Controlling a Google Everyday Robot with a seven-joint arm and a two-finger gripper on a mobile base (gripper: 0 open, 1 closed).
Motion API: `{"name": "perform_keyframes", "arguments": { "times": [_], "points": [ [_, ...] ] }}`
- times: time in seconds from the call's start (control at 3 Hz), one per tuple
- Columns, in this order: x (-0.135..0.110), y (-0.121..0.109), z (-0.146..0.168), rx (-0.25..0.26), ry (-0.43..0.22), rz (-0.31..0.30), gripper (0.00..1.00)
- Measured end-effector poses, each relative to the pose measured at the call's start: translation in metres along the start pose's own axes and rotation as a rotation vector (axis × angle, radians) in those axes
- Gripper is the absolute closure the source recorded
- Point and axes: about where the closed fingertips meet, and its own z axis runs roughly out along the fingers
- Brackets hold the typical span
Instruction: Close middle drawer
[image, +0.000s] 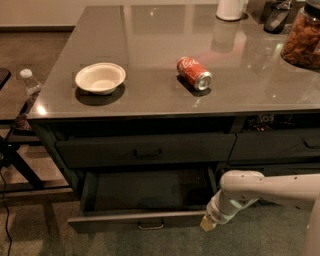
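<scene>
The middle drawer (137, 220) is pulled far out below the counter, empty inside, with a low flat front panel and a small metal loop handle (151, 226) at its centre. My gripper (208, 223) hangs at the end of the white arm, right at the drawer's front right corner, level with its front panel. Above it a taller-fronted drawer (145, 149) with a dark handle is shut.
On the grey counter (150, 95) lie a white bowl (100, 77) and a tipped red soda can (194, 73). A snack jar (303, 37) and a white container (231, 8) stand at the back right. A plastic bottle (29, 82) stands on a side stand at left.
</scene>
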Motion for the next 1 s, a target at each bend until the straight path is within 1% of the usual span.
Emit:
{"name": "perform_keyframes", "arguments": {
  "times": [0.33,0.67,1.0],
  "points": [
    [-0.028,-0.024,-0.01,0.057,-0.034,-0.021,1.0],
    [-0.031,-0.026,-0.007,0.063,-0.037,-0.016,1.0],
    [-0.061,-0.053,-0.011,0.118,-0.08,-0.005,1.0]
  ]
}}
